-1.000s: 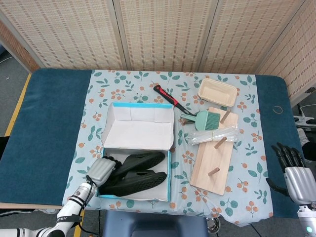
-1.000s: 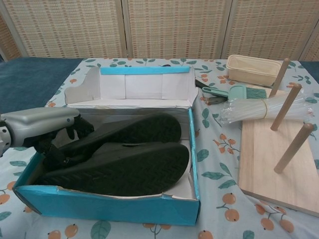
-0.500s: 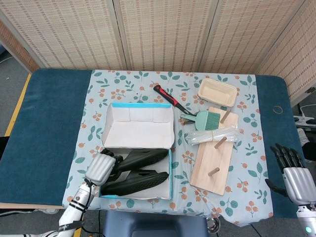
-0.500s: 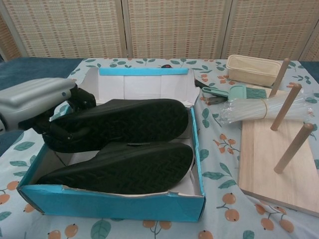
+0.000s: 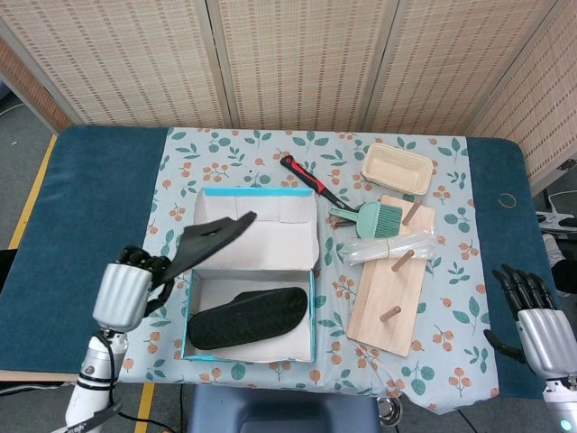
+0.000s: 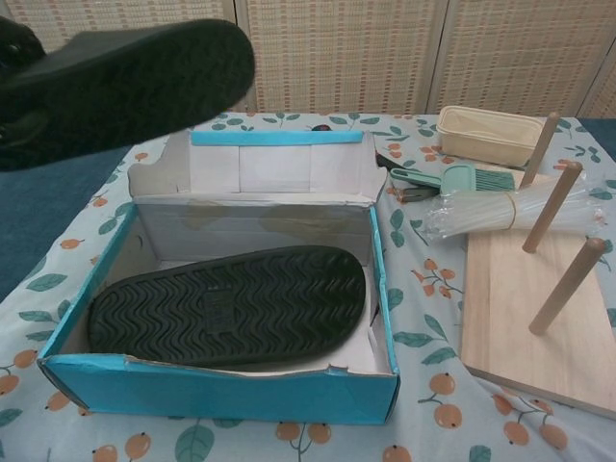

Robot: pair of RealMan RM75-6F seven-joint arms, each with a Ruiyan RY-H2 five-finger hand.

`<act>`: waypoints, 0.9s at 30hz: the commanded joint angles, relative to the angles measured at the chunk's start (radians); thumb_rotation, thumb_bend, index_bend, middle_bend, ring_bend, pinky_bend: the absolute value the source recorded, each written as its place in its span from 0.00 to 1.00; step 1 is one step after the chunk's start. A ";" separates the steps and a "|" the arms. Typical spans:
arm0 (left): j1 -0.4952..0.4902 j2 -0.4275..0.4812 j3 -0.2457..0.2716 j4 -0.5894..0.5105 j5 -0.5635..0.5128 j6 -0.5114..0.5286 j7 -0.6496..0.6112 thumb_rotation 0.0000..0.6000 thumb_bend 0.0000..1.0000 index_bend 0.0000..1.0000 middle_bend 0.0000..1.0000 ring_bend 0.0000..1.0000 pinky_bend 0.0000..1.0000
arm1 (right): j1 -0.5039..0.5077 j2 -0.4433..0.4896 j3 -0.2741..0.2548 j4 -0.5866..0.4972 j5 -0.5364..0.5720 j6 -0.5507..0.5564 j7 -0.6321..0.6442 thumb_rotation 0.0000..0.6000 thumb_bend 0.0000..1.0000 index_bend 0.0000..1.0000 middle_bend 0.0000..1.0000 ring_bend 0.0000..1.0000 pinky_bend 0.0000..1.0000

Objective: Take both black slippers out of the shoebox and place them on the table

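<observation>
We are gripping one black slipper, the raised slipper, by its heel end with our left hand, which is hanging in the air just off the left side of the shoebox; in the chest view the same slipper is filling the upper left corner, sole side facing the camera, clear above the box. The slipper is slanting up and to the right, its toe end hovering over the box's open lid. The second slipper is lying sole-up inside the blue shoebox, spanning most of its floor, with its toe end toward the right wall. The box is sitting on the floral cloth that is covering the middle of the tabletop. Moving right, a red-handled tool is lying just beyond the box's far right corner, a green brush is resting beside it, and a cream tray is sitting further back. A bundle of clear sticks is lying across a wooden board with upright pegs. At the far right edge, our right hand is holding nothing, its fingers spread apart and pointing away from us, well apart from everything else.
</observation>
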 commanded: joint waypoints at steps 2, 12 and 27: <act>0.066 0.019 -0.109 0.258 -0.123 0.066 -0.041 1.00 0.68 0.80 0.78 0.47 0.35 | -0.006 0.010 -0.013 -0.007 -0.028 0.011 0.016 1.00 0.15 0.00 0.00 0.00 0.00; 0.053 -0.152 -0.134 0.799 -0.274 -0.070 -0.100 1.00 0.64 0.77 0.74 0.47 0.35 | -0.002 0.019 -0.034 -0.015 -0.063 -0.004 0.024 1.00 0.15 0.00 0.00 0.00 0.00; 0.049 -0.393 -0.105 1.131 -0.274 -0.228 -0.287 1.00 0.44 0.19 0.35 0.34 0.37 | -0.006 0.031 -0.036 -0.018 -0.073 0.008 0.047 1.00 0.15 0.00 0.00 0.00 0.00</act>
